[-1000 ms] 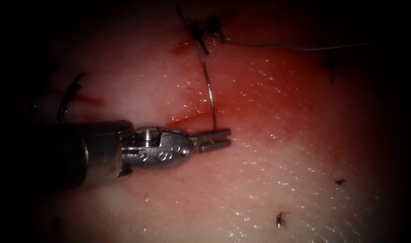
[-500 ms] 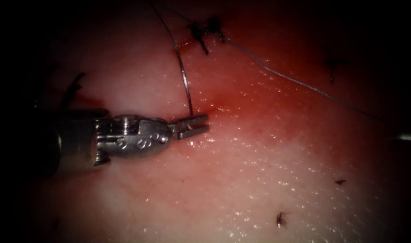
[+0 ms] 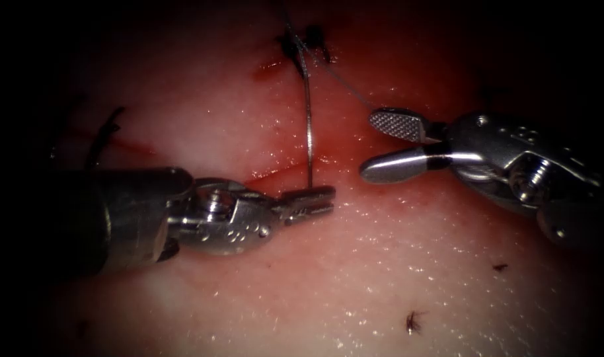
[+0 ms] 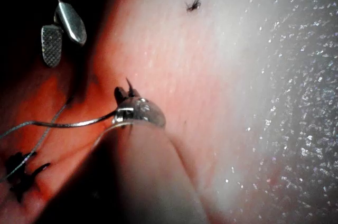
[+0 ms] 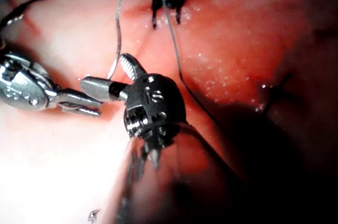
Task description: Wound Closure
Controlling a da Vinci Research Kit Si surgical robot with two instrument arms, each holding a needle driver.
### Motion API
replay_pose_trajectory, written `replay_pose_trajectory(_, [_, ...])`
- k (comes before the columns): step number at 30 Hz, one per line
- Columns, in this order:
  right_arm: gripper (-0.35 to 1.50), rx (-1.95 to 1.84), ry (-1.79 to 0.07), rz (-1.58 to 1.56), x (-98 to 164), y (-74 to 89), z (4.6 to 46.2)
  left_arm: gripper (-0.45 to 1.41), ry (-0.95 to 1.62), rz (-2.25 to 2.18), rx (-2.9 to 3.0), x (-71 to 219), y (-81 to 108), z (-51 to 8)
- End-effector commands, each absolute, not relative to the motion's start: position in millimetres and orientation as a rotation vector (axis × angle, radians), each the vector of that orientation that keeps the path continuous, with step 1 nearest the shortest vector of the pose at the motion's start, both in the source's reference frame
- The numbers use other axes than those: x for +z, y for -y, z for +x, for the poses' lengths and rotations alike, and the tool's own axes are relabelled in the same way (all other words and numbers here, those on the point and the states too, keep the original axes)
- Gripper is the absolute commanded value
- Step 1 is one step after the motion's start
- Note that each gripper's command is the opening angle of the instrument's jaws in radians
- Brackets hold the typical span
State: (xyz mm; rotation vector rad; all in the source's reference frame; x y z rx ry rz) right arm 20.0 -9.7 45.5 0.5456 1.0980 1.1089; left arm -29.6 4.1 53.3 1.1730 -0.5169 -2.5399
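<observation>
Needle [image 3: 308,132] clamped in left claw [image 3: 310,202], shifted rightward, right claw [image 3: 381,147] newly arrived, spread, empty.

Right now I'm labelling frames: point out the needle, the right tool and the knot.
needle [image 3: 309,135], endoscope view: mid-curve, above the left tool's [image 3: 310,203] shut jaws.
right tool [image 3: 386,147], endoscope view: between its open jaws.
knot [image 3: 295,45], endoscope view: dark thread tangle.

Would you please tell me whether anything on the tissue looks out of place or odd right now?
Mostly tidy. Loose dark thread clippings lie on the pale pork tissue, away from the knotted dark stitch. The left gripper holds the thin curved steel needle at one end, out of the tissue; the right gripper is open, holding nothing.
</observation>
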Motion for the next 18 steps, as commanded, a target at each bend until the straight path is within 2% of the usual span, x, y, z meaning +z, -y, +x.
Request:
replay_pose_trajectory(1, [1.1,1.126,-1.096,0.561,46.4,9.3,21.2,-0.45,0.543,1.165,-2.526,53.7,-3.6,-30.2])
replay_pose_trajectory(13, [1.06,1.261,-1.042,0.599,48.2,9.0,23.3,-0.45,0.702,1.145,-2.472,51.0,-3.3,-30.8])
replay_pose_trajectory(16, [0.94,1.297,-1.03,0.575,48.7,9.0,24.1,-0.45,0.715,1.147,-2.474,50.3,-3.3,-30.9])
replay_pose_trajectory(18, [0.94,1.31,-1.028,0.577,48.9,9.1,24.4,-0.45,0.715,1.146,-2.475,50.3,-3.3,-31.0])
